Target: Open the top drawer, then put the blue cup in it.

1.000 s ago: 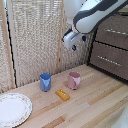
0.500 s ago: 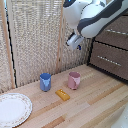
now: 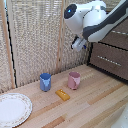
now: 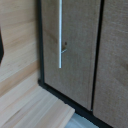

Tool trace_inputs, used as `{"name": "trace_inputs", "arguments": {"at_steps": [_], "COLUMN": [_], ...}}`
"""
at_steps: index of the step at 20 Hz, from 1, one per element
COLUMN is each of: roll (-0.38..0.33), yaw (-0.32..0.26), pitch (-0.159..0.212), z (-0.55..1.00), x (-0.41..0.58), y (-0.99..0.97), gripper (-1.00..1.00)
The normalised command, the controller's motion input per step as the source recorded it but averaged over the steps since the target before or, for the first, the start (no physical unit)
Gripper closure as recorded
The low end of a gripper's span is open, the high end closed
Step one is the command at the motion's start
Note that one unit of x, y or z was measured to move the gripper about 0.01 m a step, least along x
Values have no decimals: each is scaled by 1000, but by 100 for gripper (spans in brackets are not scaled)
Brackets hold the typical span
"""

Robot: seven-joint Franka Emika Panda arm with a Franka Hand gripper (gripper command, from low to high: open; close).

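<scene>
Arm's fingers (image 3: 78, 45) are up in the air near the drawer unit; they are open. Top drawer (image 3: 116, 39) is closed. Blue cup (image 3: 45, 82) stands upright on the counter (image 3: 95, 102), beside the pink cup (image 3: 74, 80).

On the counter (image 3: 95, 102), the blue cup (image 3: 45, 82) stands at the exterior view's left of the pink cup (image 3: 74, 80), a small block (image 3: 62, 94) just before them. The plate (image 3: 12, 109) lies far left. Drawers (image 3: 111, 60) sit right, the arm (image 3: 92, 20) above.
</scene>
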Motion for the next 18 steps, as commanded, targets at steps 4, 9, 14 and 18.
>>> {"name": "trace_inputs", "arguments": {"at_steps": [4, 9, 14, 18], "roll": [-359, -339, -317, -303], "yaw": [26, 0, 3, 17], "pitch": [-34, -1, -5, -16], "z": [5, 19, 22, 39], "x": [-61, -113, -111, -116], "y": [-439, -514, -596, -620], "gripper": [-100, -100, -100, -100]}}
